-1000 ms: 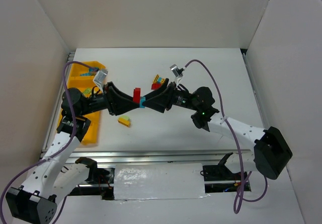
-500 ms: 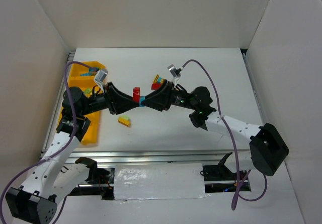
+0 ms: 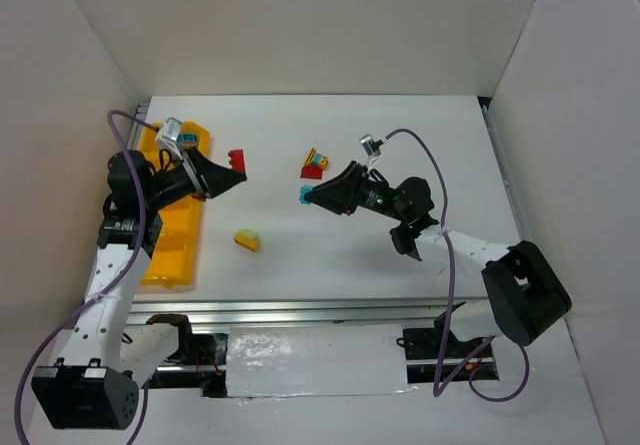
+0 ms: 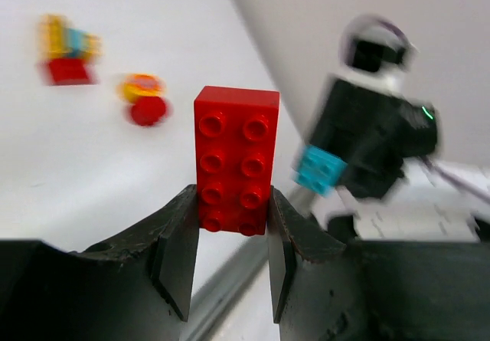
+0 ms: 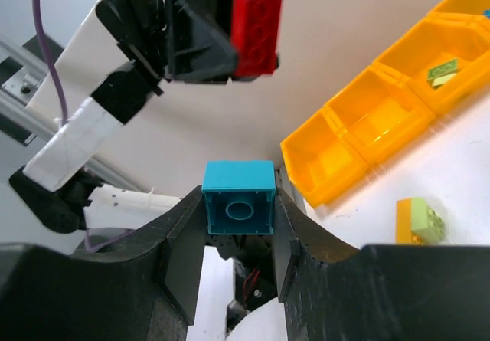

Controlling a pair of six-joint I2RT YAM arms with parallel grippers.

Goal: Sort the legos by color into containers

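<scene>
A red brick (image 4: 236, 138) and a teal brick (image 5: 238, 178) are being clamped across smooth sides by left gripper (image 4: 233, 207) and right gripper (image 5: 238, 211); judged light, stiff, slippery.

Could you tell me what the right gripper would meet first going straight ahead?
Probably the left gripper, shut on the red brick and pointing back toward it; their relative height is unclear.

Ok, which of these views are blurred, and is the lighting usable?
Left wrist: red brick in the jaws is sharp, but the right arm and loose bricks behind it are smeared. Right wrist: teal brick and yellow bins crisp, the red brick's edge slightly soft. Top external: sharp, evenly lit, soft shadows, no glare.
</scene>
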